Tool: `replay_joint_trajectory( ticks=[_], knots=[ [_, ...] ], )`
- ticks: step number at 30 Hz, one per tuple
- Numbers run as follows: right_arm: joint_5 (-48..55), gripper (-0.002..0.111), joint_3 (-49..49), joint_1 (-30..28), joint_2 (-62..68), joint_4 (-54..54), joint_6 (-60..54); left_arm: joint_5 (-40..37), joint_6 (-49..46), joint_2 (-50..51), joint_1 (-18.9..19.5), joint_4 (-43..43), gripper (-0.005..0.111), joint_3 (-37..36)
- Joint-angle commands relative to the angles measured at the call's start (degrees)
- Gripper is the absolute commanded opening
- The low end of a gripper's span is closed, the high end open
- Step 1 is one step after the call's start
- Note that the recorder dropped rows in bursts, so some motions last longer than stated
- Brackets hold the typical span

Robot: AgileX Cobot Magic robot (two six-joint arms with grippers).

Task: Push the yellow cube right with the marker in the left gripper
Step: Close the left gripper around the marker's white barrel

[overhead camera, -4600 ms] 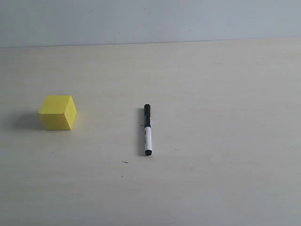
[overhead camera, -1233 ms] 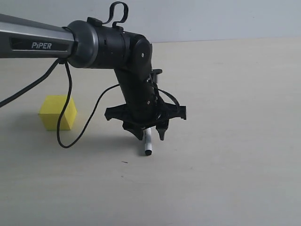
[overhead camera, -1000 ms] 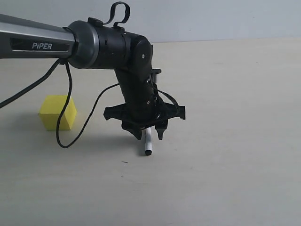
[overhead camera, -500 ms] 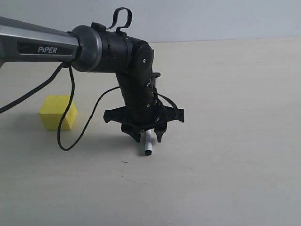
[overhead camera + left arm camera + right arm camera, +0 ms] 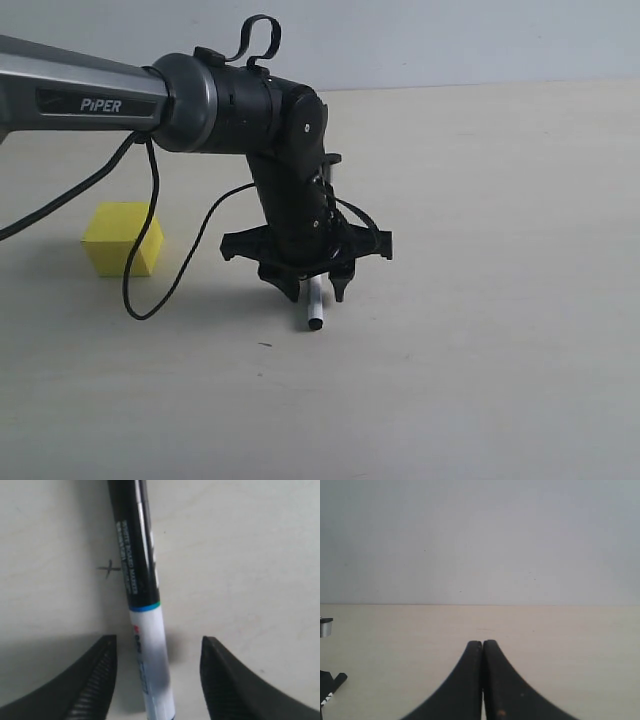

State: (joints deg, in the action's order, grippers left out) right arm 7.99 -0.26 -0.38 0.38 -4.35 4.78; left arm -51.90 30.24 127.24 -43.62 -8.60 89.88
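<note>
Jaws wide, marker [image 5: 147,630] between them, untouched

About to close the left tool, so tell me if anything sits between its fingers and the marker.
Nothing visible does. The marker lies between the fingers of the open left tool, with bare table on both sides.

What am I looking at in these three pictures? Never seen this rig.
A two-armed robot working on a pale table. The wide picture comes from a camera off the arms. The other two come from cameras on each wrist, looking along the claw. In the wide view the left arm reaches down, with the left claw open astride a marker lying flat on the table. Gaps show on both sides, so nothing is gripped. A yellow cube sits apart, farther left. The right claw is shut, holding nothing, facing a plain wall.
</note>
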Motion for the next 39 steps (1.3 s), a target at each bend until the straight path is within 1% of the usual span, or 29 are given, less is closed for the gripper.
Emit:
replay_joint_trajectory(
  ticks=[1,12,21,25,35,37,39],
  knots=[
    [-0.3,0.000,0.3,0.0,-0.4,-0.1,0.0,-0.9,-0.2,0.4,-0.4,0.5,0.041,0.2],
    [-0.3,0.000,0.3,0.0,-0.4,-0.1,0.0,-0.8,-1.7,0.4,-0.4,0.5,0.000,0.2],
    [-0.3,0.000,0.3,0.0,-0.4,-0.1,0.0,-0.8,-5.6,0.4,-0.4,0.5,0.000,0.2],
    [-0.3,0.000,0.3,0.0,-0.4,-0.1,0.0,-1.3,-10.6,0.4,-0.4,0.0,0.000,0.2],
    [-0.3,0.000,0.3,0.0,-0.4,-0.1,0.0,-1.3,-11.4,0.4,-0.4,-0.1,0.000,0.2],
    [-0.3,0.000,0.3,0.0,-0.4,-0.1,0.0,-1.3,-11.6,0.4,-0.4,-0.1,0.004,0.2],
    [-0.3,0.000,0.3,0.0,-0.4,-0.1,0.0,-1.3,-11.7,0.4,-0.4,-0.1,0.013,0.2]
  ],
)
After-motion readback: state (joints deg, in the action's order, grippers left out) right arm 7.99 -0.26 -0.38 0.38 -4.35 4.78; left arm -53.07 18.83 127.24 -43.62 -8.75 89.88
